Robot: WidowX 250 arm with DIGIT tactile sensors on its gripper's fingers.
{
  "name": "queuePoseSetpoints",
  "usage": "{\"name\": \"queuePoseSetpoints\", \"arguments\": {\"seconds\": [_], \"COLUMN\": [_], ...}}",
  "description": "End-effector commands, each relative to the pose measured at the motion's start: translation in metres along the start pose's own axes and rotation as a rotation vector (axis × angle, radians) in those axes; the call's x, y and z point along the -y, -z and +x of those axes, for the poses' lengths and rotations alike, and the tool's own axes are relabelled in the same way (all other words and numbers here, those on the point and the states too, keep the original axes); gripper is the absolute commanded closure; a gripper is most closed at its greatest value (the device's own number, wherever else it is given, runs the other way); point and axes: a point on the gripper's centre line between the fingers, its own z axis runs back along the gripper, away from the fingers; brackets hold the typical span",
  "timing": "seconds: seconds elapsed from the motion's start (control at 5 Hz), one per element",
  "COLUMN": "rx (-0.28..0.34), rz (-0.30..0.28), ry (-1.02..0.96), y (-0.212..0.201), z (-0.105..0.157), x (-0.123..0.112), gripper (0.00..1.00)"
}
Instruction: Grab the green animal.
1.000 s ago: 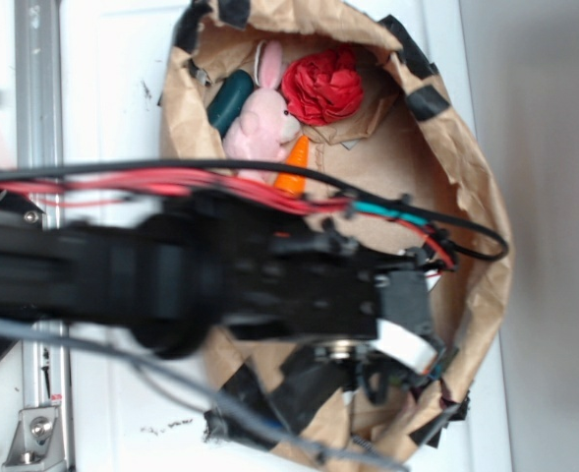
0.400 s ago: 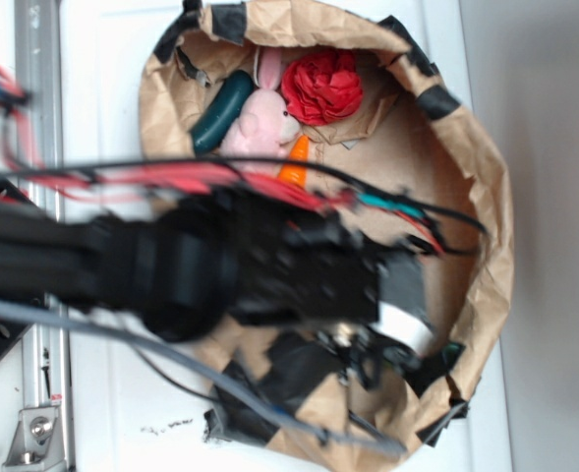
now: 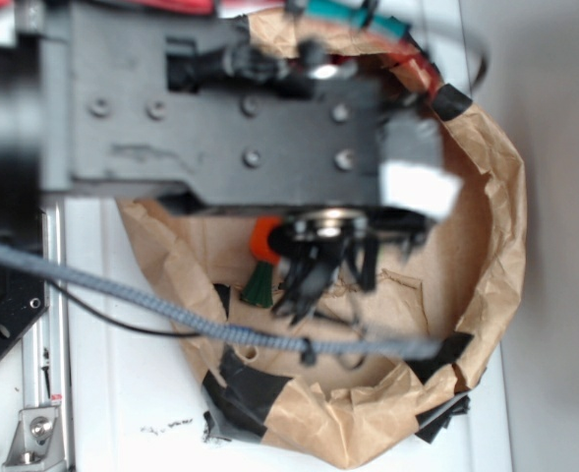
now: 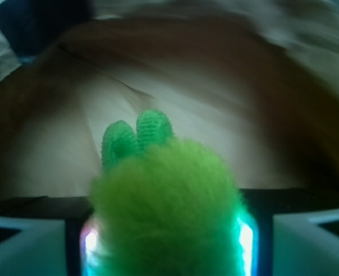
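The wrist view is filled by the green animal (image 4: 163,195), a fuzzy lime-green plush with two small knitted ears (image 4: 137,135) sticking up. It sits between the two lit pads of my gripper (image 4: 166,244), which is shut on it. In the exterior view the gripper (image 3: 323,270) hangs below the big black arm, over the inside of the brown paper bag (image 3: 491,197). The plush itself cannot be made out there among the dark fingers.
An orange carrot (image 3: 264,236) with a dark green end (image 3: 260,285) shows just left of the gripper. The bag's rim is patched with black tape (image 3: 255,383). A grey cable (image 3: 171,315) crosses the bag. A metal rail (image 3: 48,393) runs along the left.
The arm has swung from the middle of the picture up to its top and looms larger. It now covers the pink bunny, red ball and cucumber at the bag's far end.
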Motion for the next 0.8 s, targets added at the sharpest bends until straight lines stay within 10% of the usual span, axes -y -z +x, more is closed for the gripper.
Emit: {"name": "queuePoseSetpoints", "arguments": {"seconds": [0.0,0.6], "rx": [-0.126,-0.144], "rz": [0.068,0.066], "ry": [-0.347,-0.363], "y": [-0.051,-0.046], "z": [-0.001,-0.015], "x": [-0.002,0.001], "gripper": [1.0,1.0]}}
